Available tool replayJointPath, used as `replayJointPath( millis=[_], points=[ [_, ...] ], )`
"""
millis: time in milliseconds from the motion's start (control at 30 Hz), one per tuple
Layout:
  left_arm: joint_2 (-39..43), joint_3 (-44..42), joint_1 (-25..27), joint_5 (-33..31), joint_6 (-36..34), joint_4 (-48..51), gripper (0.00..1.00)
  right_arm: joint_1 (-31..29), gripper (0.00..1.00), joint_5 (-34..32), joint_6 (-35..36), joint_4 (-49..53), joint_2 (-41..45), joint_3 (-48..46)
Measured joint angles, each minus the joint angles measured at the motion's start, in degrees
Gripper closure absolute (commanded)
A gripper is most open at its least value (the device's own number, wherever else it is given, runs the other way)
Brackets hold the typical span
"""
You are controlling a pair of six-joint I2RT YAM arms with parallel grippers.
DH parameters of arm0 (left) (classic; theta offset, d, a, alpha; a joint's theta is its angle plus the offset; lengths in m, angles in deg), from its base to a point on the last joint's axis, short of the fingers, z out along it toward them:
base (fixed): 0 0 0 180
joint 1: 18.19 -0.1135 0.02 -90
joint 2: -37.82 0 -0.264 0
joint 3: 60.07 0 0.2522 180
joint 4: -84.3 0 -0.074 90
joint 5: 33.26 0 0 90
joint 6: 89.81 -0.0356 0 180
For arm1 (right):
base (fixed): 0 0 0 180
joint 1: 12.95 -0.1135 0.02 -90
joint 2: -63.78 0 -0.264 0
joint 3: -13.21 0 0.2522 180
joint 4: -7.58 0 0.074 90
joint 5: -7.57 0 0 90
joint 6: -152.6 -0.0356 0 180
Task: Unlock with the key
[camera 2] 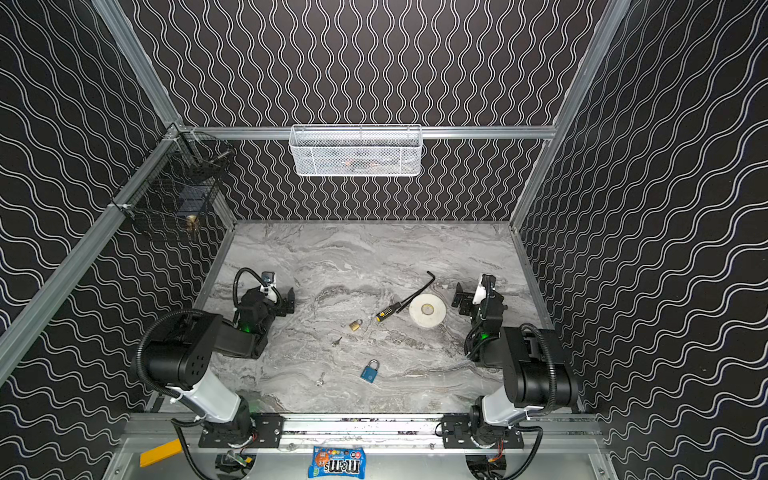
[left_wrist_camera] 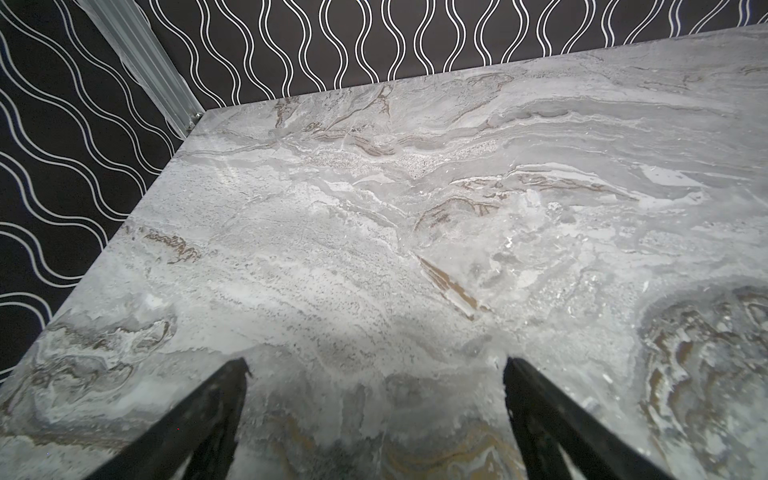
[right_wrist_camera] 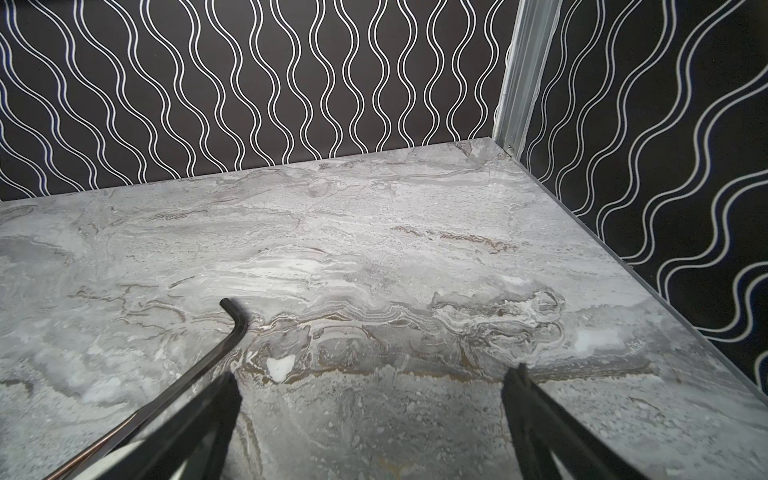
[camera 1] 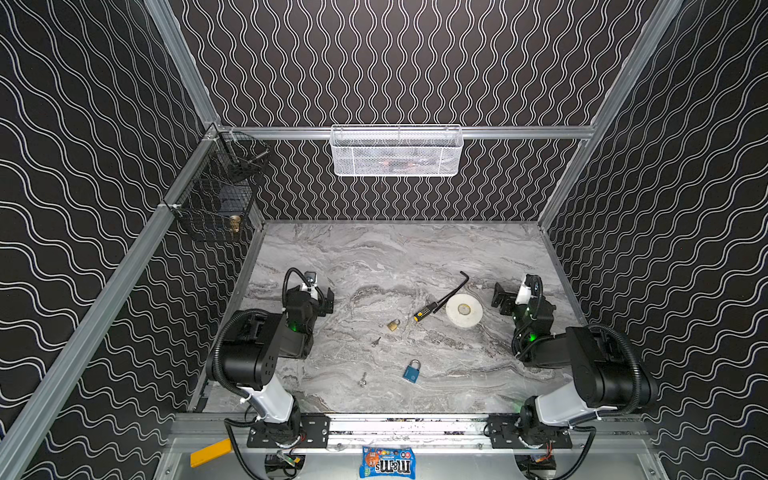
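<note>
Nearest me, an m&m's bag (camera 1: 387,462) lies on the front frame, logo upside down. On the marble table (camera 1: 374,257), 1 silver key (camera 1: 363,379) lies left of the blue padlock (camera 1: 412,371), apart from it. Farther back, a 2nd key (camera 1: 376,341) sits near the brass padlock (camera 1: 393,324). Beyond are a black-and-yellow tool handle (camera 1: 424,311), a white tape roll (camera 1: 464,310) and a hex key (camera 1: 455,291), which runs just beside my right gripper (right_wrist_camera: 374,374). That gripper and the left gripper (left_wrist_camera: 376,365) gape wide, holding nothing.
</note>
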Motion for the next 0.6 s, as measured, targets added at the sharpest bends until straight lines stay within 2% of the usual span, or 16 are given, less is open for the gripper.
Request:
replayJointPath(
  millis=[400,600],
  points=[
    [0.2,0.2,-0.4,0.1,0.0,0.1,0.01,0.0,0.01,0.0,0.0,-0.3,0.2,-0.3],
    [4.3,-0.8,-0.4,-0.3,0.0,0.6,0.01,0.0,0.01,0.0,0.0,-0.4,1.3,-0.7]
  ],
)
